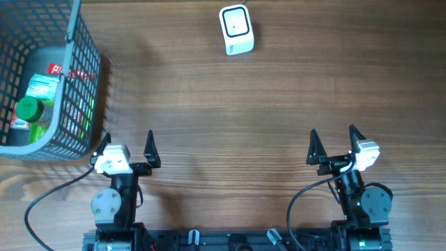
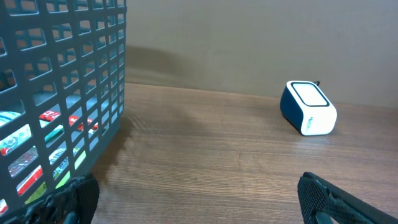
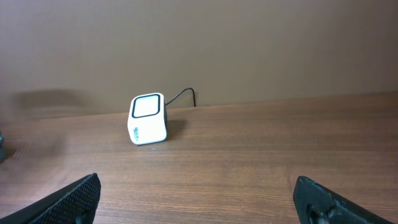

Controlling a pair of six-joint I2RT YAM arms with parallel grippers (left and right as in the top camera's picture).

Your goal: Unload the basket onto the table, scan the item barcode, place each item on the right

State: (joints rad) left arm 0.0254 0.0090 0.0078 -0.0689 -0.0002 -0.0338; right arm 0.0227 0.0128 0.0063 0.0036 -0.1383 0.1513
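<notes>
**Left gripper (image 1: 127, 138) and right gripper (image 1: 333, 132), jaws spread wide, holding nothing**

A green-capped bottle (image 1: 29, 109) sits among packets in a grey mesh basket (image 1: 83, 84) at far left; its heading is unclear. The white barcode scanner (image 1: 236, 29) stands well apart at the wooden table's (image 1: 209, 111) far edge, window upward.

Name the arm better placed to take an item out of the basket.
Left. The left gripper, open, sits just beside the basket of items; the right gripper, also open, is across the table.

Nothing reads clearly: the scanner (image 3: 148, 119) carries a small dark mark, perhaps a brand, and labels on the packages (image 1: 42, 87) inside the basket (image 1: 83, 94) blur.
</notes>
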